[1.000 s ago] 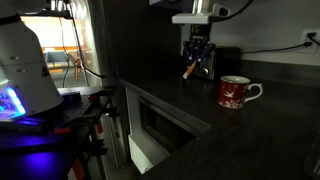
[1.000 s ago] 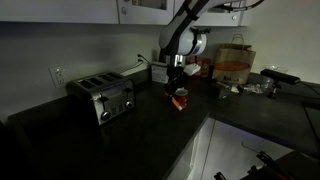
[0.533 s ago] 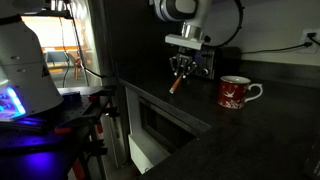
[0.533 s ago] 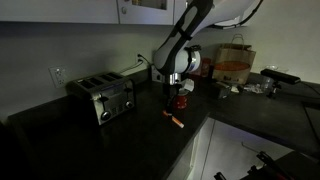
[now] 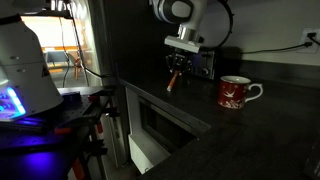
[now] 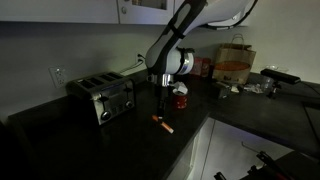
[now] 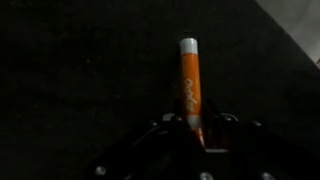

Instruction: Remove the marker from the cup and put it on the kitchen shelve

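In the last moment I moved the marker [image 5: 172, 83], clamped at its end by the tool [image 5: 176, 71], further left from the cup [image 5: 234, 92], low over the table [image 5: 250, 135]; I judge only placing remains.

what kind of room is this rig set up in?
Probably a kitchen, dimly lit: a dark countertop running around a corner, a toaster near a wall outlet, pale upper cabinets, and a red cup set out.
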